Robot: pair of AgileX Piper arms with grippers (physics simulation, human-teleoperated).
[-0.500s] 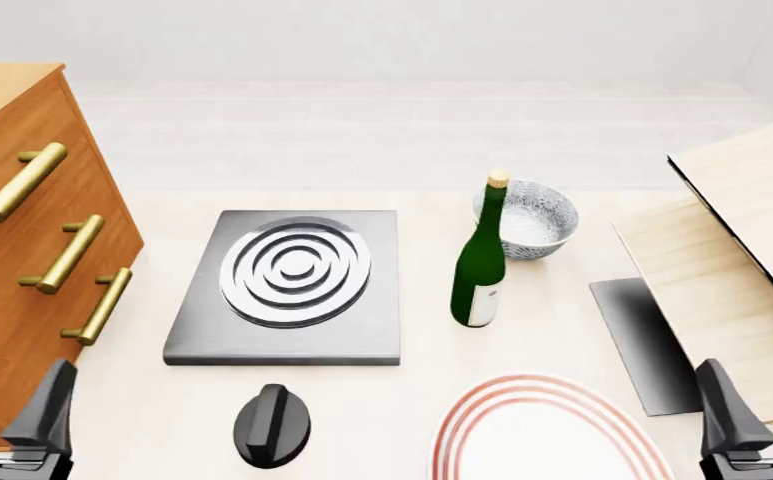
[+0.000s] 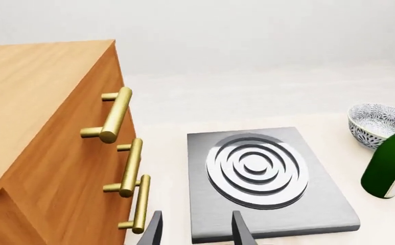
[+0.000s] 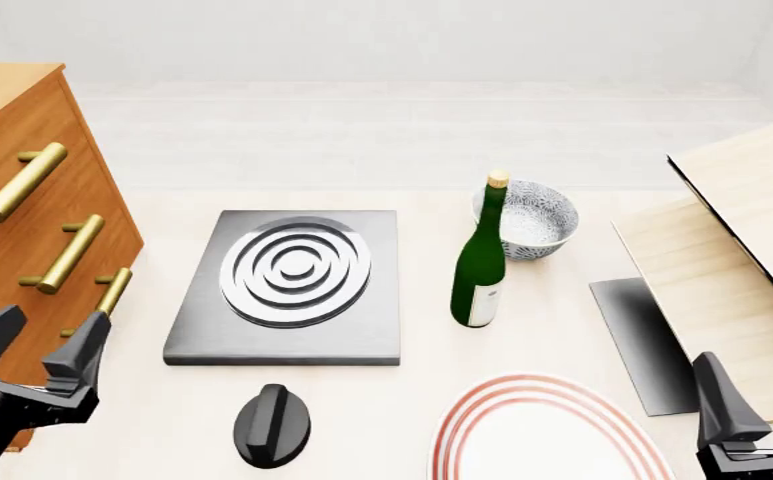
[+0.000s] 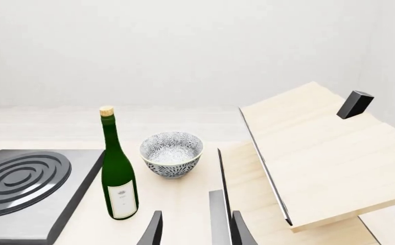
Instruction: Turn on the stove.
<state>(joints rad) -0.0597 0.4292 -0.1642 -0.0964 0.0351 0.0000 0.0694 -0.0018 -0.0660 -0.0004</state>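
Dresser (image 3: 19,230): wooden, brass handles, just left of the left gripper, reaching far ahead of it.
Box (image 3: 746,250): pale wood, lid raised, ahead of the right gripper and to its right.
Stove (image 3: 293,285): dark slab with silver rings, ahead and right of the left gripper, well left of the right one.
Plate (image 3: 540,430): red-ringed, just left of the right gripper.
Bottle (image 3: 480,260): green, upright, between stove and bowl, ahead-left of the right gripper.
Bowl (image 3: 530,218): patterned, beyond the bottle.
Knob (image 3: 271,424): black, ridged, right of the left gripper, untouched.
Left gripper (image 3: 37,345): fingers apart, empty.
Right gripper (image 3: 760,395): fingers apart, empty.
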